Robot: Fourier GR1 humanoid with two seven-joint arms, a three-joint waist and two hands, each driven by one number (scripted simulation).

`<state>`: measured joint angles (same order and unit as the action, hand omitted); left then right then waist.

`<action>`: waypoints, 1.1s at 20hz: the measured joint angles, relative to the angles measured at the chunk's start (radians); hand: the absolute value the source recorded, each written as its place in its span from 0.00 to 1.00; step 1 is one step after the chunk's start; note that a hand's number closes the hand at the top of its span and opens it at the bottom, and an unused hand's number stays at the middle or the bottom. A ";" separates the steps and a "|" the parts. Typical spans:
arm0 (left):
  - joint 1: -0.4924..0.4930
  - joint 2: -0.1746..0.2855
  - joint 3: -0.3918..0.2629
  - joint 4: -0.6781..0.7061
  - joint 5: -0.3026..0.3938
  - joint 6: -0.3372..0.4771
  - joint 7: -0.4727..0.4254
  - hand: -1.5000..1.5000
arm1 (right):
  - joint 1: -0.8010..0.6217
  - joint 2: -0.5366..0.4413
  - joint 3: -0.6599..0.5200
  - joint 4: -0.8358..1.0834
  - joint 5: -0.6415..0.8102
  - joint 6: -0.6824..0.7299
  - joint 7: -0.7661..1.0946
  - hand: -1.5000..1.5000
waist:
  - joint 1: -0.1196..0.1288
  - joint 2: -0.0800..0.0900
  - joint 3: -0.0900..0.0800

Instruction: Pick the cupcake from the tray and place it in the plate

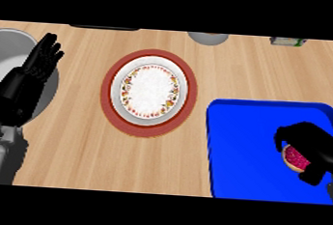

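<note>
A cupcake (294,158) with pink-red topping sits on the blue tray (246,148) at the right, mostly hidden under my right hand (317,148). That hand's fingers and thumb curl round the cupcake. The plate (151,90), white with a flowered ring and a red-brown rim, lies on the wooden counter left of the tray. My left hand (32,72) rests open at the far left, fingers straight and pointing up, apart from the plate.
A large grey round object (9,51) lies behind the left hand at the left edge. At the counter's back edge are a grey round item (208,37) and a small box (288,41). Bare wood separates plate and tray.
</note>
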<state>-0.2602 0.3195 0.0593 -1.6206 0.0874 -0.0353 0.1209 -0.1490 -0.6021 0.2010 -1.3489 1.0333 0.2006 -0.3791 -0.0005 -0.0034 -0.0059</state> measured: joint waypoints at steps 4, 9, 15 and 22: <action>0.006 0.005 0.017 0.005 -0.006 0.011 0.006 0.50 | 0.061 0.083 -0.058 -0.066 0.012 -0.057 0.184 1.00 | -0.038 -0.009 0.001; 0.043 0.027 0.060 0.012 -0.013 0.036 0.014 0.50 | 0.191 0.188 -0.213 -0.065 0.011 -0.126 0.511 1.00 | -0.158 -0.040 -0.007; 0.075 0.036 0.084 0.009 -0.016 0.049 0.018 0.50 | 0.302 0.369 -0.258 -0.212 0.065 -0.247 0.809 1.00 | -0.186 -0.051 -0.012; 0.070 0.028 0.063 -0.008 -0.008 0.030 0.012 0.50 | 0.319 0.553 -0.070 -0.490 0.205 -0.371 1.048 1.00 | -0.120 -0.040 -0.007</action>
<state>-0.1899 0.3471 0.1226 -1.6284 0.0797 -0.0057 0.1328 0.1701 -0.0496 0.1309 -1.8387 1.2382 -0.1701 0.6685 -0.1201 -0.0436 -0.0128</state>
